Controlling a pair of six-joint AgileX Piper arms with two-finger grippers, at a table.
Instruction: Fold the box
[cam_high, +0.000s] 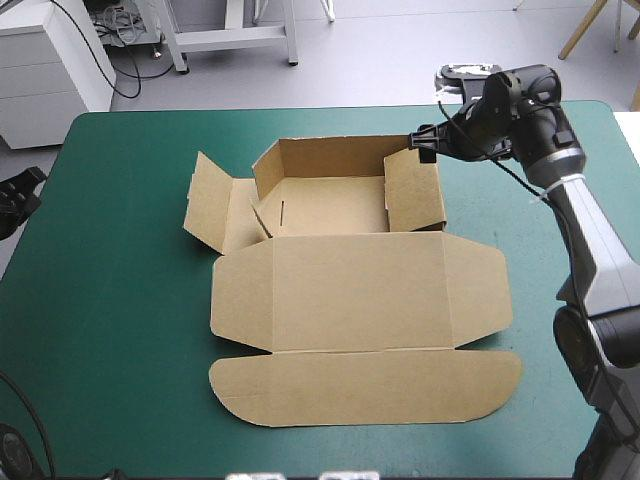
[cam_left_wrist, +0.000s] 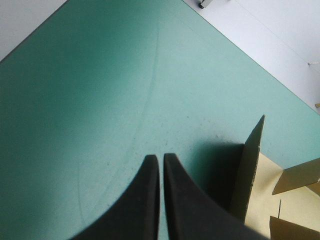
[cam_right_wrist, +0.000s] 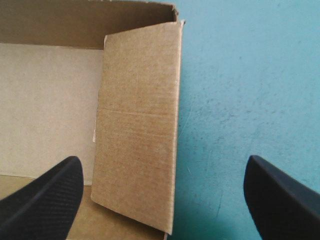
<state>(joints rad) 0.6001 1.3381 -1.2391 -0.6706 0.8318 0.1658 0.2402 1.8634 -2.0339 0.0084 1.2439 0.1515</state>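
The box (cam_high: 330, 205) lies central on the table (cam_high: 120, 300), lid (cam_high: 360, 290) flat toward the near edge, its raised right wall (cam_right_wrist: 137, 125) running near-to-far between the wide-apart fingers of the right gripper (cam_right_wrist: 162, 165), while the left gripper (cam_left_wrist: 161, 159), fingers together, hangs by the left edge.

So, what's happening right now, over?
Left gripper shut, left of the box. Right gripper open over its raised right wall. Lid flat, left wall splayed. Nothing in the way.

Grey floor (cam_high: 380, 70), white cabinet (cam_high: 45, 75), teal-green table (cam_high: 120, 300)
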